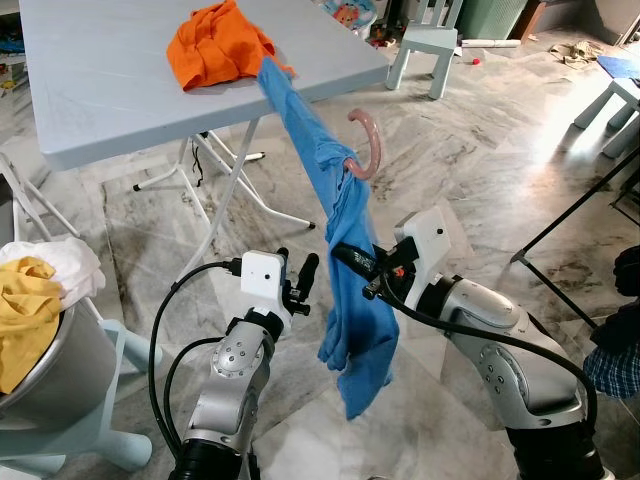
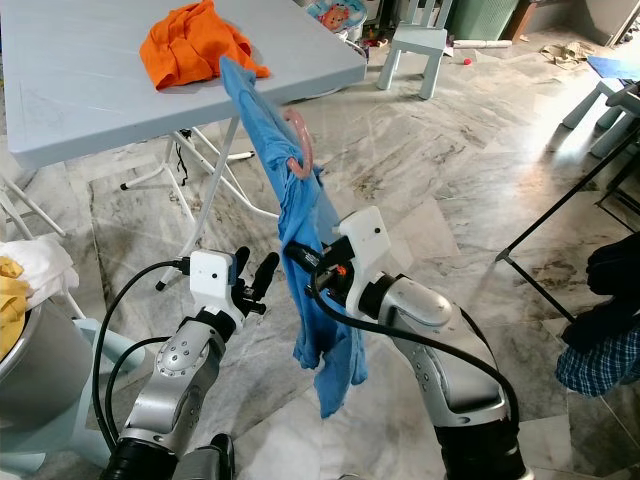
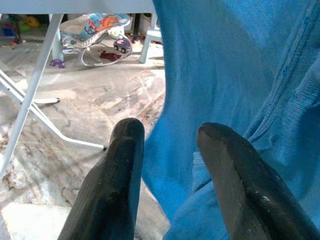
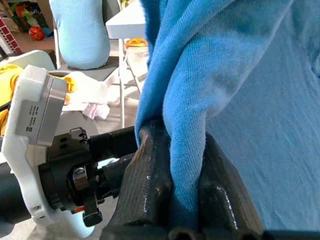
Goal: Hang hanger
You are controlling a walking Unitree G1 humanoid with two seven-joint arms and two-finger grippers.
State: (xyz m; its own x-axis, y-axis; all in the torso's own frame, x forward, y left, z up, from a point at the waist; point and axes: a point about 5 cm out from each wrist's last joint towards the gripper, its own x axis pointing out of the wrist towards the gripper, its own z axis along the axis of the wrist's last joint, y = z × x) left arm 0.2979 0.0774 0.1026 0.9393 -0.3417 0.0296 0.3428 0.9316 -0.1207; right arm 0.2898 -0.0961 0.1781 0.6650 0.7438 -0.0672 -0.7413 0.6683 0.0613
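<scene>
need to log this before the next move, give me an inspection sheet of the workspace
surface: grey folding table, the blue shirt held in the air in front of it
job's things: blue shirt on a pink hanger, hook sticking out above
clutter: orange garment on the table; metal bin with yellow and white cloths
grippers: right hand shut on a fold of the blue shirt; left hand open beside the shirt, not gripping
cables: black cables looping along both arms
surroundings: marble floor, light blue stool, toys, dark rack legs

Crumpled orange garment on grey folding table, ahead-left. Long blue cotton garment hangs from right gripper, between both arms. Curved pink plastic hanger hook sits in its upper part.
</scene>
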